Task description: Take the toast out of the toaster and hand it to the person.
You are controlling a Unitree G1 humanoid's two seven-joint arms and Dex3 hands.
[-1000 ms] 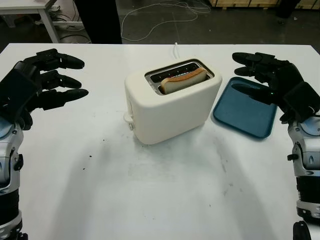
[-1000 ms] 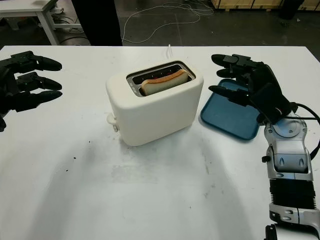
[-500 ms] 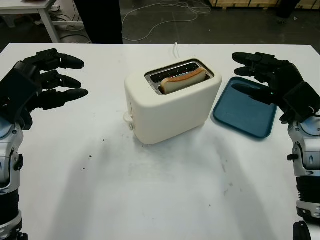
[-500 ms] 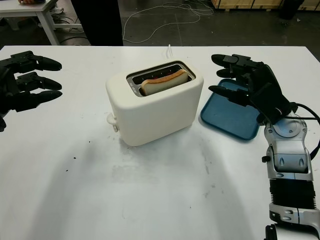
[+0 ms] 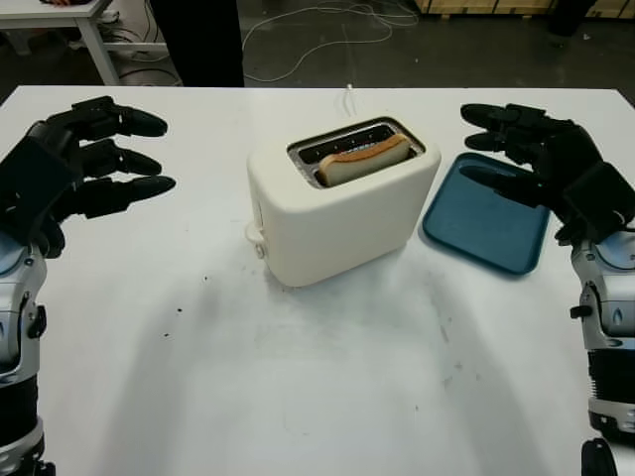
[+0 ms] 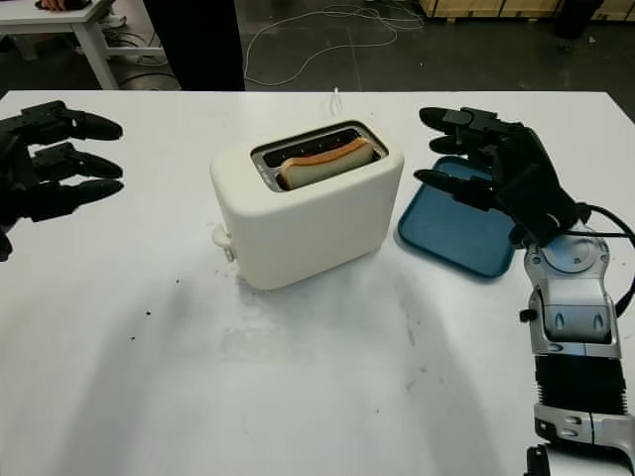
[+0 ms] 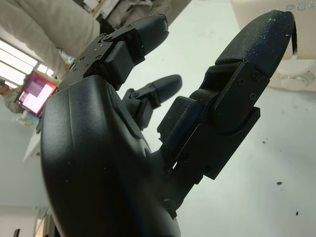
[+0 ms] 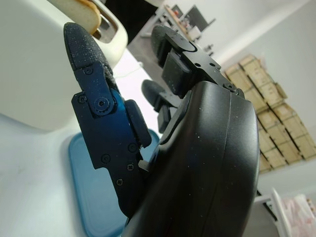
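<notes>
Step in hand: reach not yet begun. Toast (image 5: 363,160) sits in near slot of toaster (image 5: 337,213), top edge proud of rim, mid-worktop (image 5: 298,397). Left hand (image 5: 74,164) open, fingers (image 5: 134,186) extended, holds nothing, well left of toaster. Right hand (image 5: 541,159) open, empty, above blue tray (image 5: 496,233) just right of toaster. Next move likely: right hand over slot, pinch exposed crust, lift straight up. Person: dark legs (image 5: 198,40) beyond far edge.
</notes>
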